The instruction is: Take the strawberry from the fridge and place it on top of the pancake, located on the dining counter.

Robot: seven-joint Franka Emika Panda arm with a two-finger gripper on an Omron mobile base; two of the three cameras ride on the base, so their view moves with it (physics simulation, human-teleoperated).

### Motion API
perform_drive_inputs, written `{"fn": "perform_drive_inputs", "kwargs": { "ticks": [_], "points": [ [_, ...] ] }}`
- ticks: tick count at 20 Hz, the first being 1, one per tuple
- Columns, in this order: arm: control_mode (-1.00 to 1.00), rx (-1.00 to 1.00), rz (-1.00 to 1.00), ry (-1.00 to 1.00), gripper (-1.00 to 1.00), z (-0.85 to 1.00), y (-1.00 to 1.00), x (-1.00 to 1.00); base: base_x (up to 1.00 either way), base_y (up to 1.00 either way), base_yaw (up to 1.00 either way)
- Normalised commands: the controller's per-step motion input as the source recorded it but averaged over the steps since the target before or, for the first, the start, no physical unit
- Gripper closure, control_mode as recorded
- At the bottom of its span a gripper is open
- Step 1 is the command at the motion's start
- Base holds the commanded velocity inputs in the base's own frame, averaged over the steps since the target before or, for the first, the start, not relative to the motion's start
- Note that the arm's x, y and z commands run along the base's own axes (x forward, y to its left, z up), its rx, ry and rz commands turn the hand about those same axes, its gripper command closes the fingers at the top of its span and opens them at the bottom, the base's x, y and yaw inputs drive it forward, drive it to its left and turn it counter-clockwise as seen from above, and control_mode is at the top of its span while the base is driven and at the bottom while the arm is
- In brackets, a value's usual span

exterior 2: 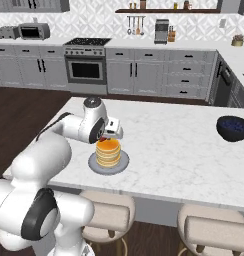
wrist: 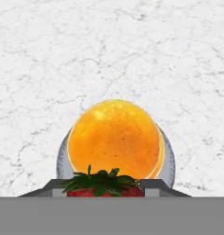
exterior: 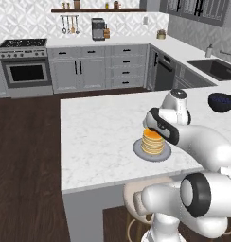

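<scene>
Pincer (exterior 2: pixel 108 137) is seen clamped on the strawberry (wrist: pixel 103 187), poised just above the near edge of the pancake (exterior 2: pixel 108 152); in the hand view the berry's green leaves and red shoulders are wedged between the two dark tips, w/ the orange pancake top directly beyond.

Largest first: the dining counter (exterior: pixel 98 137), a white marble slab, is spread across both base views. On it the white arm is bent low over the stack. Next, the round grey plate (exterior 2: pixel 94 164) is set near the counter's front edge, carrying the pancake, approx. centred on it. A dark blue bowl (exterior 2: pixel 233 128) is parked well apart, toward the counter's far right side. Smallest is the strawberry, held in the air and not yet set down; only a speck of red is caught at the jaws in the right base view.

Task is judged nearly done: berry fetched, release pending. Risk from here: the berry appears lined up over the stack's near rim, not its middle, so if it is let go there it could be rolled off the smooth top onto the plate or counter. A drop from too high would add bounce; a descent too deep could see the stack shoved or tipped by the tips.
</scene>
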Motion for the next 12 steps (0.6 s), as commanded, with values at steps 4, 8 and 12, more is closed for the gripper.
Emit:
{"fn": "perform_drive_inputs", "kwargs": {
  "ticks": [4, 8, 12],
  "points": [
    [-1.00, 0.00, 0.00, 0.05, 1.00, -0.17, -0.02, 0.17, 0.00, 0.00, 0.00],
    [-1.00, -0.01, 0.00, 0.06, 1.00, -0.27, 0.00, 0.04, 0.00, 0.00, 0.00],
    [-1.00, -0.01, 0.00, 0.06, 1.00, -0.28, 0.00, 0.11, 0.00, 0.00, 0.00]
  ]
}}
